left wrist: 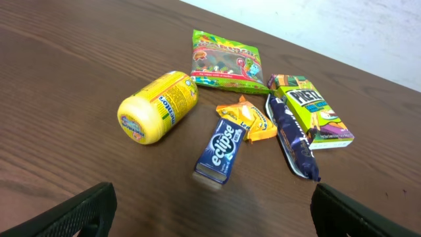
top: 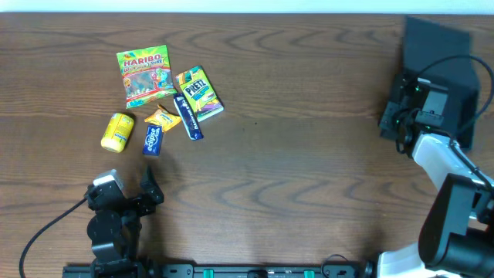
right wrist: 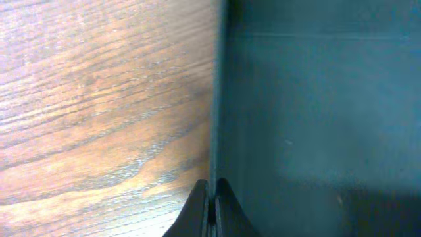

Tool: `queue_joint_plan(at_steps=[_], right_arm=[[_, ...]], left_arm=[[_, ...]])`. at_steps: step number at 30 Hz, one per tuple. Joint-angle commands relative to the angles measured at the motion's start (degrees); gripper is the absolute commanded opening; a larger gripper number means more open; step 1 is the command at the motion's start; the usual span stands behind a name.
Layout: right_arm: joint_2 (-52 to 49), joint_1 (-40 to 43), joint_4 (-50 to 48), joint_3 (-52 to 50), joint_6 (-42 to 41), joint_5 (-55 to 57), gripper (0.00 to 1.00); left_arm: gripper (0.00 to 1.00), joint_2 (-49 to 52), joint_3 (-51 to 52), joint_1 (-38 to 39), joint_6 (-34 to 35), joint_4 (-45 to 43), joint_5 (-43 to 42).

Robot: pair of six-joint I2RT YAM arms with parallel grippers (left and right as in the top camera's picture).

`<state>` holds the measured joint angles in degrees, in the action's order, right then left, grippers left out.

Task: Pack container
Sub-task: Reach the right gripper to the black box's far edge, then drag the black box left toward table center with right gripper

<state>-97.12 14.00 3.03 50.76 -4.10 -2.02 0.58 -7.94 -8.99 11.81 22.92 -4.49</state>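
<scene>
The dark teal-black container (top: 444, 58) sits at the far right of the table with its flap up. My right gripper (top: 395, 116) is shut on the container's left wall; the right wrist view shows the fingers (right wrist: 212, 204) pinching the thin edge of the container (right wrist: 316, 105). My left gripper (top: 147, 185) is open and empty near the front left; its fingers frame the bottom of the left wrist view (left wrist: 210, 214). Ahead of it lie a blue Eclipse gum pack (left wrist: 220, 148), a yellow tub (left wrist: 158, 106), an orange packet (left wrist: 253, 120), a dark blue bar (left wrist: 293, 139), a green box (left wrist: 314, 112) and a Haribo bag (left wrist: 225, 62).
The snacks cluster at the back left of the wooden table (top: 293, 154): Haribo bag (top: 143, 73), green box (top: 199, 93), yellow tub (top: 117, 131), gum pack (top: 152, 139). A black cable (top: 46, 232) trails from the left arm.
</scene>
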Motion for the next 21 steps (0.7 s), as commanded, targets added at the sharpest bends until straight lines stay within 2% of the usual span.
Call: queue_joint_plan(at_steps=[1, 7, 12, 16, 21], right_arm=[[-0.2, 0.0, 1.1, 0.7, -0.7, -6.8, 0.02], [3.1, -5.4, 5.3, 0.7, -3.6, -8.1, 0.01], [7.8, -15.7, 9.7, 0.7, -8.9, -6.8, 0.02], [9.6, -27.5, 9.9, 0.7, -14.7, -4.5, 0.02], [9.6, -45.7, 9.4, 1.0, -28.2, 7.3, 0.01]], left_arm=[[0.95, -0.4, 1.1, -0.3, -0.2, 0.3, 0.4], [0.95, -0.4, 1.1, -0.3, -0.2, 0.3, 0.4], [0.95, -0.4, 1.1, -0.3, -0.2, 0.3, 0.4], [0.95, -0.4, 1.1, -0.3, -0.2, 0.3, 0.4], [0.95, -0.4, 1.1, -0.3, -0.2, 0.3, 0.4]])
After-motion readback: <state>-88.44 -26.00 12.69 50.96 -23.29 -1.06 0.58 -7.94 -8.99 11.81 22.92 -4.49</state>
